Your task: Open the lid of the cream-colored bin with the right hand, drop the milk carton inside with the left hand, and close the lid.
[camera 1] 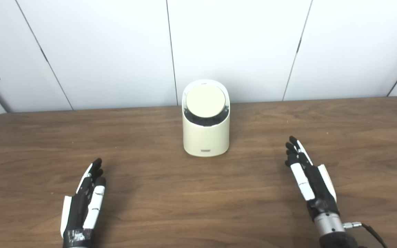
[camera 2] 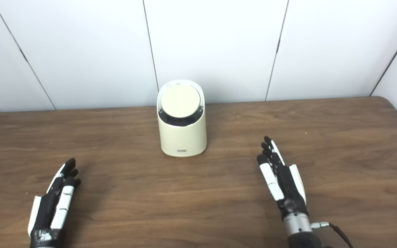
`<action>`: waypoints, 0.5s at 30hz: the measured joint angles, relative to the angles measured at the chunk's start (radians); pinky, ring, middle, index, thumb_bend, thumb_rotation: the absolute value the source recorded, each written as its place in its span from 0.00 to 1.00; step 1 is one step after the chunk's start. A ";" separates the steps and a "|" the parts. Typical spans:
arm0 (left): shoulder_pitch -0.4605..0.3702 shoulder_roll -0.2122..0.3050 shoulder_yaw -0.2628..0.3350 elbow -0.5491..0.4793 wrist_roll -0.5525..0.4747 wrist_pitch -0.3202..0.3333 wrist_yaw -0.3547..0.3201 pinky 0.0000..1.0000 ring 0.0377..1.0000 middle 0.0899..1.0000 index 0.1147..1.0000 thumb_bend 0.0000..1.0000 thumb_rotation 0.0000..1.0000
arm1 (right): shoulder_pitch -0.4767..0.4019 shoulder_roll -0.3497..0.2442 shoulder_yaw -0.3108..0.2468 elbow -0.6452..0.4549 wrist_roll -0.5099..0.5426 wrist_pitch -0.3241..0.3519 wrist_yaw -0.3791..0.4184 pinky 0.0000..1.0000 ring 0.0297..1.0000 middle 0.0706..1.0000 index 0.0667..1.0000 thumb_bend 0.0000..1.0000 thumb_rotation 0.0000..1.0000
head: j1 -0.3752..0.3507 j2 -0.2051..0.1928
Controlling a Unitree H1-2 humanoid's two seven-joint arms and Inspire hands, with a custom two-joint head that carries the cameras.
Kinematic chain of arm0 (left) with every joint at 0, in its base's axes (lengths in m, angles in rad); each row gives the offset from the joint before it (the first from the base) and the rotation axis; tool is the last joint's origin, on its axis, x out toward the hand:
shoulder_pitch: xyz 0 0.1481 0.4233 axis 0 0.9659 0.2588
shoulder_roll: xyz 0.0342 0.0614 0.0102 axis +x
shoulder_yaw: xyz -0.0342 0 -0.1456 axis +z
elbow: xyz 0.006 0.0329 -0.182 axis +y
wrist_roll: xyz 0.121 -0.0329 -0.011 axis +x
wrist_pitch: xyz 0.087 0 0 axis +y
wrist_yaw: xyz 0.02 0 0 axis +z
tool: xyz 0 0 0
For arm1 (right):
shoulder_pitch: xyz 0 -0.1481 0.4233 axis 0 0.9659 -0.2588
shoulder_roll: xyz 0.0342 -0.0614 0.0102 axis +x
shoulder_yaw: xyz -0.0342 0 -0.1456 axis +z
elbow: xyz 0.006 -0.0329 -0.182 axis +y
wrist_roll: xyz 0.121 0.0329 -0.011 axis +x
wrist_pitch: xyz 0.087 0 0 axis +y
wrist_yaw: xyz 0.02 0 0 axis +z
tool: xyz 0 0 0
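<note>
Left eye view and right eye view alike show the two arms nearest, coming up from the bottom edge over a brown wood-grain surface (camera 1: 198, 193). On the left side, the left robot hand (camera 1: 86, 199) lies low over the wood with its fingers stretched forward and slightly apart, pinching nothing. On the right side, the right robot hand (camera 1: 308, 179) is held the same way, fingers straight and spread a little, pointing toward the far wall and holding nothing; a metal wrist cuff with a thin cable shows behind it. Both are well apart from each other, with bare wood between them.

Farther back, roughly midway between them and beyond their fingertips, stands the cream-colored bin (camera 1: 205, 137), upright on the surface and touched by neither. Its round lid (camera 1: 205, 100) sits on the slanted top, tilted toward the camera, with a dark gap showing along its lower edge; whether it is fully seated cannot be told. A small label sits low on the front of the bin.

Behind the far edge rises a white panelled wall (camera 1: 115, 44) with thin dark seams
</note>
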 measured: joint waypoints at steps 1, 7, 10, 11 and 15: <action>-0.001 -0.001 0.001 0.000 0.000 0.000 0.000 0.92 0.94 0.95 0.94 0.55 0.77 | 0.000 0.000 -0.002 0.002 0.001 -0.002 -0.004 0.88 0.93 0.92 0.92 0.63 1.00 | -0.003 0.002; -0.008 -0.004 0.008 0.001 -0.002 0.004 0.002 0.90 0.93 0.93 0.93 0.55 0.75 | -0.009 -0.008 -0.013 0.024 0.016 -0.024 -0.012 0.89 0.93 0.92 0.92 0.59 1.00 | -0.006 0.002; -0.010 -0.005 0.013 0.004 -0.017 0.005 -0.001 0.91 0.93 0.94 0.93 0.54 0.75 | -0.014 -0.008 -0.017 0.029 0.019 -0.024 -0.014 0.89 0.93 0.92 0.92 0.58 1.00 | -0.011 -0.002; -0.012 -0.005 0.015 0.007 -0.026 0.005 -0.002 0.91 0.93 0.94 0.93 0.55 0.75 | -0.015 -0.008 -0.017 0.029 0.018 -0.024 -0.015 0.89 0.93 0.92 0.92 0.58 1.00 | -0.014 0.000; -0.018 -0.005 0.017 0.010 -0.031 0.005 -0.001 0.90 0.92 0.93 0.93 0.55 0.76 | -0.018 -0.009 -0.017 0.032 0.015 -0.024 -0.018 0.88 0.92 0.91 0.92 0.60 1.00 | -0.023 0.003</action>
